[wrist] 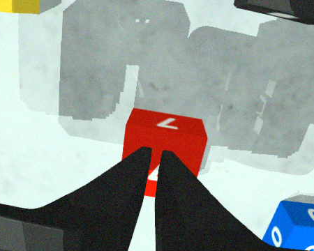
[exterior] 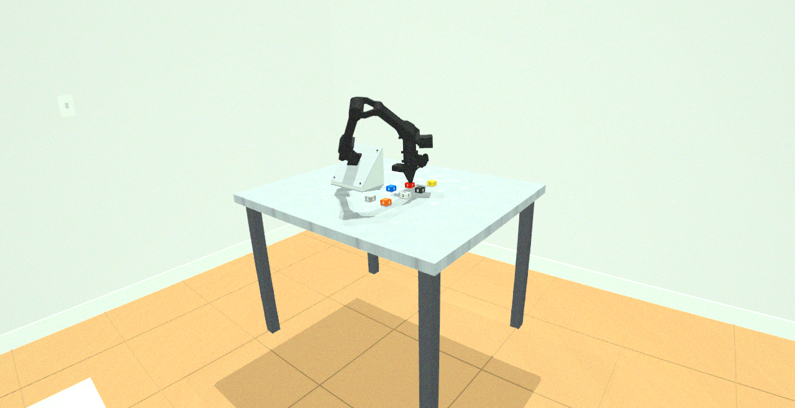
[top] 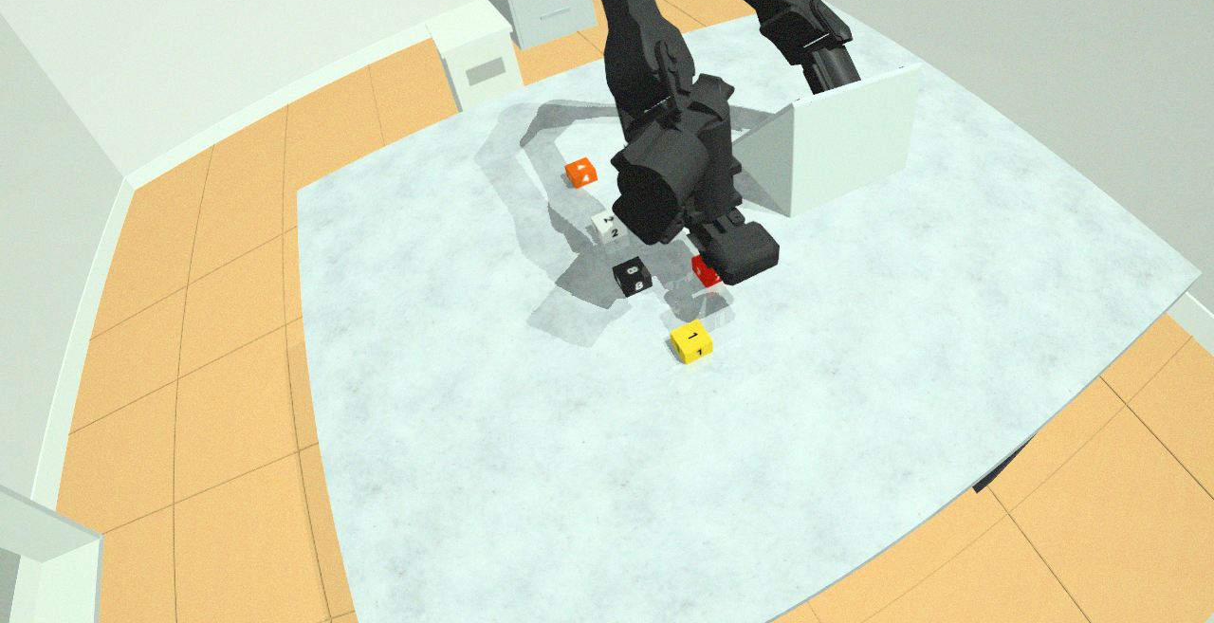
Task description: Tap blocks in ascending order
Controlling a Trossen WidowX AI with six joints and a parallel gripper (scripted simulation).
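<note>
My gripper (exterior: pixel 410 181) (wrist: pixel 155 159) is shut and empty, its tips just over the red block 7 (top: pixel 702 268) (exterior: pixel 409 185) (wrist: pixel 186 146); whether they touch it I cannot tell. The yellow block 1 (top: pixel 691 342) (exterior: pixel 431 183) (wrist: pixel 17 6) and black block 8 (top: pixel 632 277) (exterior: pixel 420 189) stand near it. The blue block 0 (exterior: pixel 391 188) (wrist: pixel 289 226) is hidden by the arm in the top view. The white block 2 (top: pixel 607 227) (exterior: pixel 405 195) and orange block 4 (top: pixel 581 173) (exterior: pixel 386 202) stand farther off. A grey block (exterior: pixel 370 198) has an unreadable digit in the exterior view.
A pale wedge-shaped stand (top: pixel 849 143) (exterior: pixel 371 172) carries the arm base on the marbled table (top: pixel 509 449) (exterior: pixel 445 227). The arm and its shadow cover part of the block area in the top view.
</note>
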